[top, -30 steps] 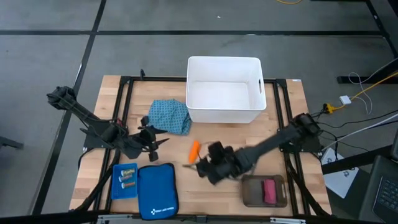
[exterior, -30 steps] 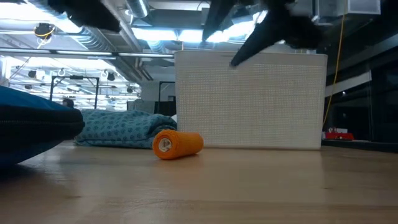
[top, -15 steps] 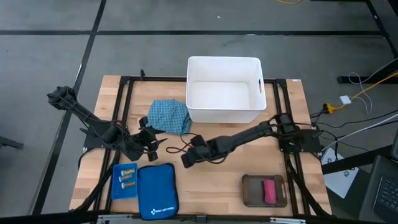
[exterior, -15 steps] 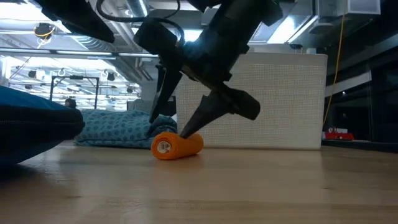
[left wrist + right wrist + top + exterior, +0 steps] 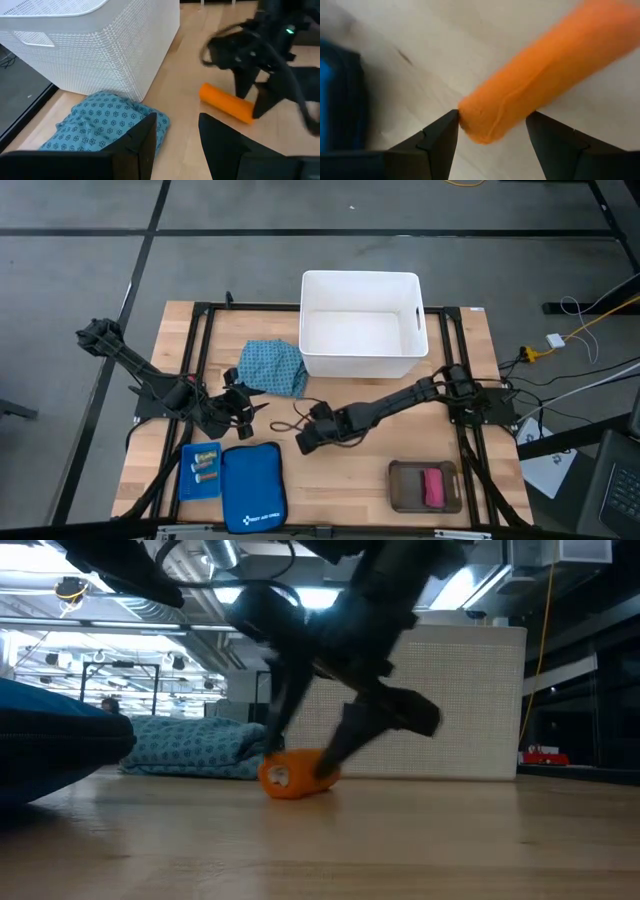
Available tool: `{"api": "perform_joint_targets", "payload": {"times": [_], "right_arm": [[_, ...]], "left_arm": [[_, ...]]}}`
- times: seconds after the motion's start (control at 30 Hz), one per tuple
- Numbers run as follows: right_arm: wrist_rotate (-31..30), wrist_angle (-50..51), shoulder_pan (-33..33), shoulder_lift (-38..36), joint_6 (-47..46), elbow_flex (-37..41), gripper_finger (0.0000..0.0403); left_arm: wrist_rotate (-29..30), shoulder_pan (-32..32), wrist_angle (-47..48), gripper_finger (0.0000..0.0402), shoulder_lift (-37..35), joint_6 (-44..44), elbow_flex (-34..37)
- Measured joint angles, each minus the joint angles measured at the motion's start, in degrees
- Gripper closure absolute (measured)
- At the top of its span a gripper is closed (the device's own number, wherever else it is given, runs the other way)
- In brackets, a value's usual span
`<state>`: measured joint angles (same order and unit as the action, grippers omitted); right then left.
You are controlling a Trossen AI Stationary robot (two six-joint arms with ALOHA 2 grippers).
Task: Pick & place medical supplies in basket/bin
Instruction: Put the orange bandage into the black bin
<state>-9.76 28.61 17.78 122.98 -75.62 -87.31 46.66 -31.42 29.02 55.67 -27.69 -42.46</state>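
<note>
The orange cylinder point(image 5: 297, 776) lies on its side on the table, in front of the white tub point(image 5: 362, 355); it also shows in the left wrist view point(image 5: 225, 102). My right gripper point(image 5: 312, 755) is open and low over it, one finger on each side of its near end point(image 5: 485, 120). In the high view my right gripper point(image 5: 304, 441) hides the cylinder. My left gripper point(image 5: 252, 406) is open and empty beside the teal cloth bundle point(image 5: 275, 367), which lies against the tub's front left corner. The vials point(image 5: 205, 467) and the pink block point(image 5: 433, 485) lie in trays. My right gripper's one fingertip point(image 5: 451, 122) touches the cylinder's side close to its end point(image 5: 466, 114). The other fingertip point(image 5: 537, 125) stands a little apart from it. The fingers slant down from the table's right and lie across the cylinder, which rests on the table.
A large blue zip pouch point(image 5: 252, 485) lies at the near edge beside the blue tray with the vials. A brown tray point(image 5: 410, 490) holds the pink block at the near right. A dark cable point(image 5: 290, 420) lies between the two grippers.
My right gripper has come down open over the orange cylinder, its fingers now straddling the cylinder's end. The cylinder has shifted a little toward the table's right.
</note>
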Motion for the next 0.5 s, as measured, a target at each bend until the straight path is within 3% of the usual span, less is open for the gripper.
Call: {"api": "perform_joint_targets", "payload": {"times": [0.27, 0.5], "right_arm": [[-3.2, 7.3, 1.4, -1.9, -3.8, 0.1, 0.0167], [-4.2, 5.3, 0.8, -1.6, -3.4, -0.1, 0.0167]], "left_arm": [[-0.3, 0.0, 0.0, 0.0258, 0.0, 0.0, 0.0], [-0.3, 0.0, -0.1, 0.0258, 0.0, -0.2, 0.0]]}}
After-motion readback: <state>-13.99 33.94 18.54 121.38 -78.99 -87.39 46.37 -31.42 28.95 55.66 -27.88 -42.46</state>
